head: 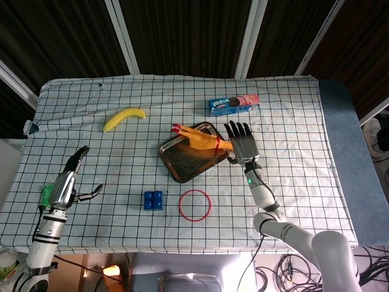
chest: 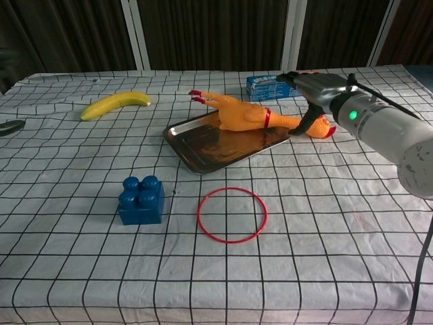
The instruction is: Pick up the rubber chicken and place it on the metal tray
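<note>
The orange rubber chicken lies over the far right rim of the metal tray. Its red feet point to the far left and its head sticks out past the tray's right corner. My right hand is at that corner; in the chest view its thumb hooks around the chicken's neck while the other fingers spread out flat. The rest of the tray's inside is bare. My left hand rests far to the left near the table's edge, fingers apart, holding nothing.
A banana lies at the far left. A blue cookie box sits just behind my right hand. In front of the tray are a blue block and a red ring.
</note>
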Controlling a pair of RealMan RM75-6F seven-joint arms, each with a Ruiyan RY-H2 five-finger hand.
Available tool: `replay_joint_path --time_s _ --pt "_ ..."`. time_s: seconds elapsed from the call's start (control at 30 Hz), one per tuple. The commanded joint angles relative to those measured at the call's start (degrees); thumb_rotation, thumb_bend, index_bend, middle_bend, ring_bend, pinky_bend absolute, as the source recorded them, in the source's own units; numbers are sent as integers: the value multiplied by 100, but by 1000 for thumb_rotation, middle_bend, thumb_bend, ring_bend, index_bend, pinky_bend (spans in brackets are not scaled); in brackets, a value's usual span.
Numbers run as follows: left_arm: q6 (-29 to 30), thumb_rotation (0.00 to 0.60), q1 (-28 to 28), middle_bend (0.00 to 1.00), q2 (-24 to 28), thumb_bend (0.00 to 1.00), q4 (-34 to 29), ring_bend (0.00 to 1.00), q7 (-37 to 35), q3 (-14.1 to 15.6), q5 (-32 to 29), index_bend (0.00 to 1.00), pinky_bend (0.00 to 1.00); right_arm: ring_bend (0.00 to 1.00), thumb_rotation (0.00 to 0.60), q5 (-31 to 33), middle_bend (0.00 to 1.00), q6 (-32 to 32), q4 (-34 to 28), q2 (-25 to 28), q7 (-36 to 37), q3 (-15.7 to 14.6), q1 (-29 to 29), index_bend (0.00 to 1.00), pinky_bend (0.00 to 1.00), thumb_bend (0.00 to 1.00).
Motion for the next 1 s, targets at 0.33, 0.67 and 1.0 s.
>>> replay_joint_path --time_s 0.33,0.67,1.0 --pt "342 600 641 0 980 334 -395 0 1635 715 243 0 0 0 600 -878 0 1529 -3357 2286 -14 -668 -1360 0 0 113" --pt "1966 600 1991 0 751 344 -285 0 3050 1185 152 0 0 0 600 -1058 0 3458 -5562 4652 -621 -2153 -3708 0 0 114" --pt "2163 600 2168 0 651 350 80 0 2881 1275 682 0 0 0 600 -1769 0 4484 -4786 4467 342 -2240 -4562 0 0 114"
